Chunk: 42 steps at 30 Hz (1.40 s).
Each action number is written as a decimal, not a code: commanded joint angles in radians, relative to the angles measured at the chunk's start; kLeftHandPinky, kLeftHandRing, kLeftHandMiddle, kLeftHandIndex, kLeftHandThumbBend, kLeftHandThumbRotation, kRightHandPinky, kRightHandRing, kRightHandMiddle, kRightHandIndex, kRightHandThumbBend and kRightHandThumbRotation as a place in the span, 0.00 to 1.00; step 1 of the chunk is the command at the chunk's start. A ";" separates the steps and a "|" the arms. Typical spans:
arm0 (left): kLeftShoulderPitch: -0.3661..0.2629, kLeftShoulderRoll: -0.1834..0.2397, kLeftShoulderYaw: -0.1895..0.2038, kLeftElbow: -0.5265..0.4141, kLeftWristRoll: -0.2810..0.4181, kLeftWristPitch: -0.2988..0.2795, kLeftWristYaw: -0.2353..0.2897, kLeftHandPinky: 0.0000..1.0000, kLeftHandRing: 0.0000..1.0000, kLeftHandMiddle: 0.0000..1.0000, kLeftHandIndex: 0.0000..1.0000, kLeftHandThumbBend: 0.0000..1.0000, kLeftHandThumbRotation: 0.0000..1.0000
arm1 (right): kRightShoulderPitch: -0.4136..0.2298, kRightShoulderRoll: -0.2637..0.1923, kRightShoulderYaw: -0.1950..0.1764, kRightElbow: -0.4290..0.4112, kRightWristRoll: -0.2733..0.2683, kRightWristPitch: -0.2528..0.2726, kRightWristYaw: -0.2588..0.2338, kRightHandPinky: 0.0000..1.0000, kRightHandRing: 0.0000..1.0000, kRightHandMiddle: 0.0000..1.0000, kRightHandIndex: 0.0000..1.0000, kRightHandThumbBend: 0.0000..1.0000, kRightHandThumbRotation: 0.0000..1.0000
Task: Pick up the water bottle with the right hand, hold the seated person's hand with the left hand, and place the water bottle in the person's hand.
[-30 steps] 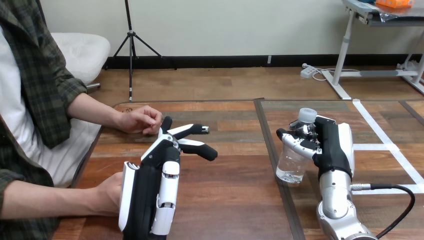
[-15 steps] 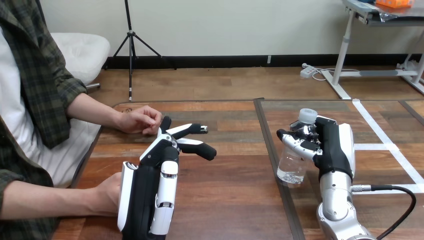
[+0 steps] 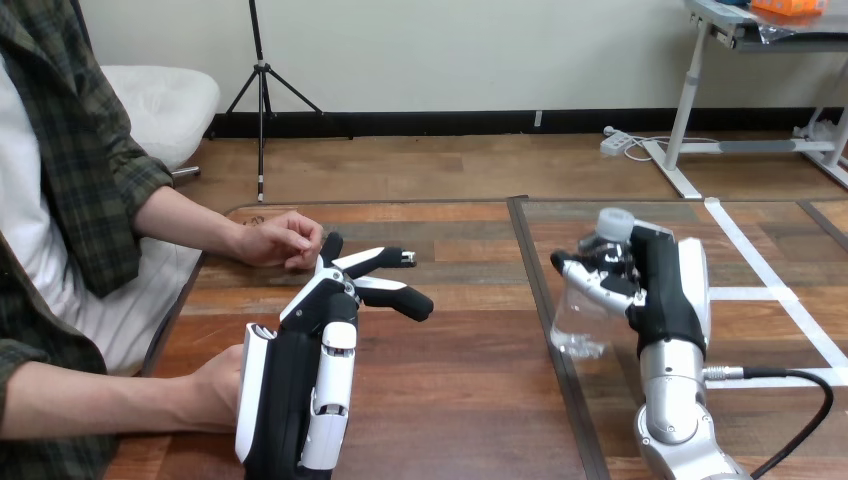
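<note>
R robot hand (image 3: 662,292), right side of table (image 3: 460,400): fingers + thumb clamped round water bottle (image 3: 580,318). Bottle is tilted, cap up; can't tell if base touches table. L robot hand (image 3: 305,355), near left: fingers straight & spread, holding nothing. Person's near hand (image 3: 213,385) is just beside it, on its left. Person's far hand (image 3: 280,240) rests on table, apart from it.

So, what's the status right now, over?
Right hand shut on bottle. Left hand open, beside person's near hand, not holding it. Bare table between the hands.
</note>
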<state>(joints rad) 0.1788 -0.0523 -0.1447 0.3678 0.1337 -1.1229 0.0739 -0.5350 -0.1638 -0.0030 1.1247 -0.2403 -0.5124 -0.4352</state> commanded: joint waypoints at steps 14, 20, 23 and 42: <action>-0.059 -0.021 -0.009 0.001 -0.012 0.009 -0.011 1.00 0.51 0.52 0.66 0.00 1.00 | -0.009 -0.035 0.030 -0.269 -0.083 -0.051 -0.027 0.21 0.20 0.21 0.20 0.49 0.00; -0.059 -0.020 -0.009 -0.001 -0.015 0.016 -0.013 1.00 0.51 0.52 0.65 0.00 1.00 | 0.011 -0.029 0.027 -0.324 -0.091 -0.050 -0.011 0.17 0.16 0.19 0.18 0.50 0.00; -0.061 -0.019 -0.009 0.003 -0.021 0.011 -0.016 1.00 0.51 0.52 0.66 0.00 1.00 | 0.019 -0.029 0.029 -0.342 -0.095 -0.058 -0.006 0.15 0.15 0.18 0.18 0.50 0.00; -0.062 -0.015 -0.002 0.000 -0.021 0.014 -0.026 1.00 0.52 0.52 0.66 0.00 1.00 | 0.070 -0.007 0.037 -0.510 -0.102 0.019 0.038 0.11 0.12 0.15 0.15 0.50 0.00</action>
<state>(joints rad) 0.1742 -0.0516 -0.1463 0.3678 0.1236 -1.1048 0.0520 -0.4320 -0.1638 0.0332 0.7098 -0.3355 -0.5093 -0.3986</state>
